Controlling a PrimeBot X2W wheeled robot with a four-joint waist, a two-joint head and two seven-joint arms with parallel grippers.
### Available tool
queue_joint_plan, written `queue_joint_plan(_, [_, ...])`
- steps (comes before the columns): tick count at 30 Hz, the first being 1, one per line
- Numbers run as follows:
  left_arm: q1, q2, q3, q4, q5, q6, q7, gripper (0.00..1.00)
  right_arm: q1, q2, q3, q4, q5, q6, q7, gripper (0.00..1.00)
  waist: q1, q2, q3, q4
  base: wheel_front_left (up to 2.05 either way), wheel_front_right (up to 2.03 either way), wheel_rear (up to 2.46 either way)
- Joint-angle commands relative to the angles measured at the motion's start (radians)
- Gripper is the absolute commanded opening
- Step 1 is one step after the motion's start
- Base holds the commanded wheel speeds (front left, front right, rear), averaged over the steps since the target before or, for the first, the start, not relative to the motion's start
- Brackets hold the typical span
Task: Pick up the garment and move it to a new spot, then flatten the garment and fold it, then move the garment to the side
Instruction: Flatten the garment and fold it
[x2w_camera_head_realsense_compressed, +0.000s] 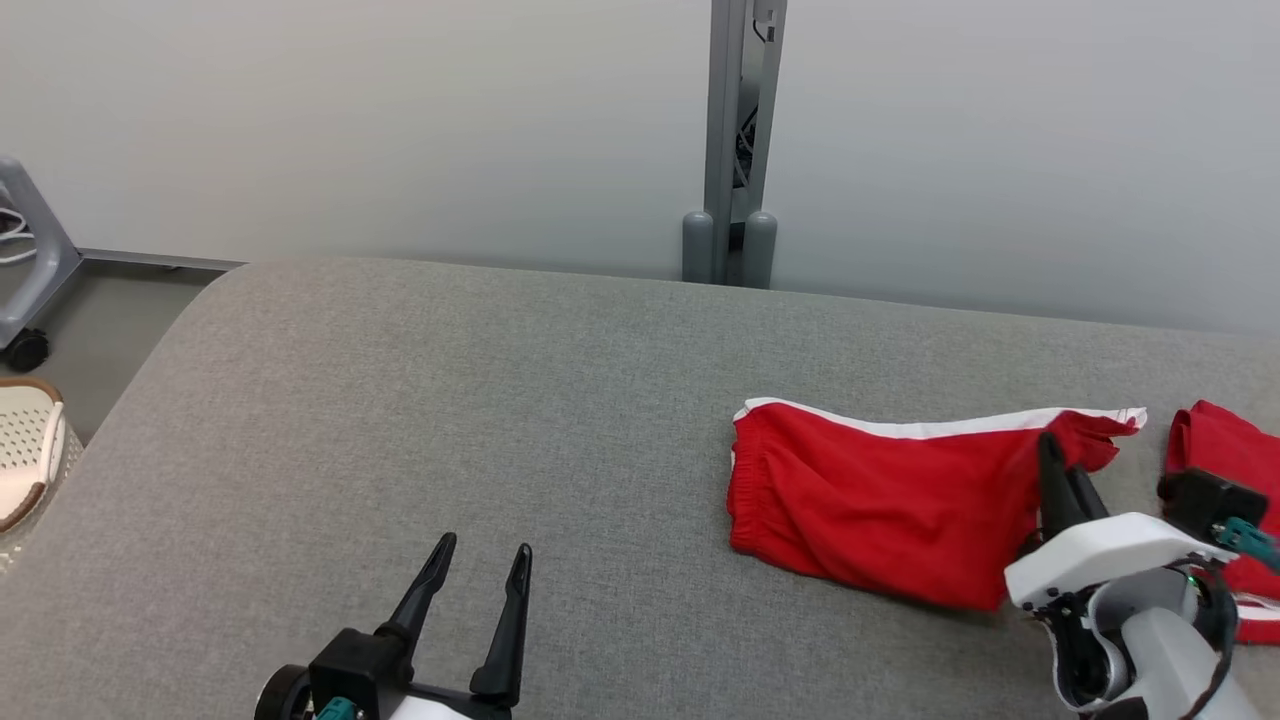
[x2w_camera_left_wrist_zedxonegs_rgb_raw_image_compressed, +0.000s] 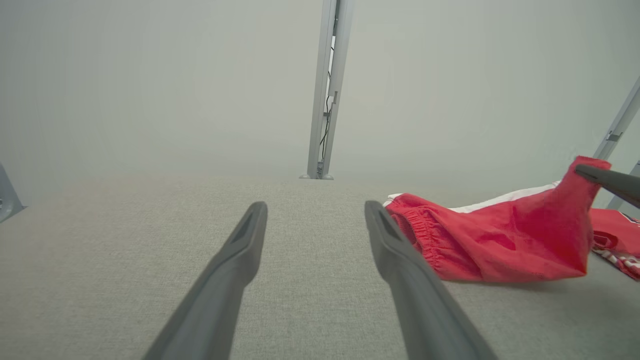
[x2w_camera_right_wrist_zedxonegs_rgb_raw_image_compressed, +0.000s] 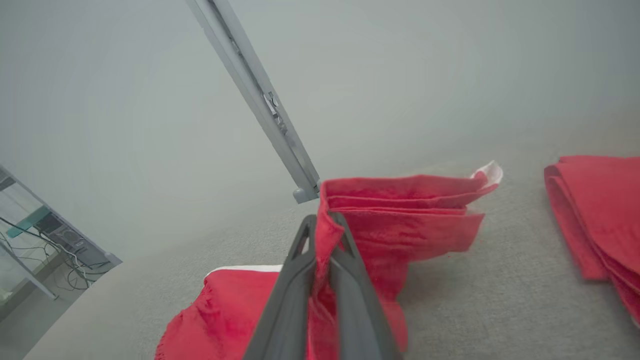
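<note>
Garment (x2w_camera_head_realsense_compressed: 880, 510) corner pinched in closed right gripper (x2w_camera_head_realsense_compressed: 1048, 445). Left gripper (x2w_camera_head_realsense_compressed: 485, 545) spread wide, empty, left of garment. Folding likely under way.

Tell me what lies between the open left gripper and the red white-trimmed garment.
Nothing: bare grey fabric surface separates left gripper from garment, per head view.

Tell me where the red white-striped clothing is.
Head view: the red white-striped fabric garment lies on the grey padded table, right side, a corner pinched in the right hand, beside a folded red garment.
</note>
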Motion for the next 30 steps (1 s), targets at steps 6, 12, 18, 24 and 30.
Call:
queue_joint_plan(6, [0.002,0.002,-0.008,0.01,0.007,-0.013,-0.004,1.0,-0.043,0.024,0.125,-0.057,0.022,0.0,0.042,0.0,0.0,-0.0001,-0.003,0.032,0.0,0.0,0.0])
queue_joint_plan(12, [-0.017,0.002,-0.012,0.02,0.006,-0.02,-0.004,1.0,-0.082,0.033,0.244,-0.059,0.031,0.0,0.088,0.0,0.0,-0.0001,0.006,0.067,0.0,0.0,0.0])
queue_joint_plan(18, [-0.022,0.001,-0.008,0.028,0.001,-0.021,-0.004,1.0,-0.108,0.034,0.362,-0.034,0.057,0.0,0.152,0.0,0.0,-0.0001,0.016,0.098,0.0,0.0,0.0])
queue_joint_plan(24, [-0.02,-0.005,-0.006,0.035,-0.004,-0.022,-0.004,1.0,-0.127,0.034,0.438,0.016,0.078,0.0,0.199,0.0,0.0,-0.0001,0.022,0.114,0.0,0.0,0.0])
queue_joint_plan(30, [-0.022,-0.01,-0.003,0.045,-0.008,-0.023,-0.004,1.0,-0.133,0.034,0.495,0.04,0.119,0.0,0.207,0.0,0.0,-0.0001,0.023,0.112,0.0,0.0,0.0])
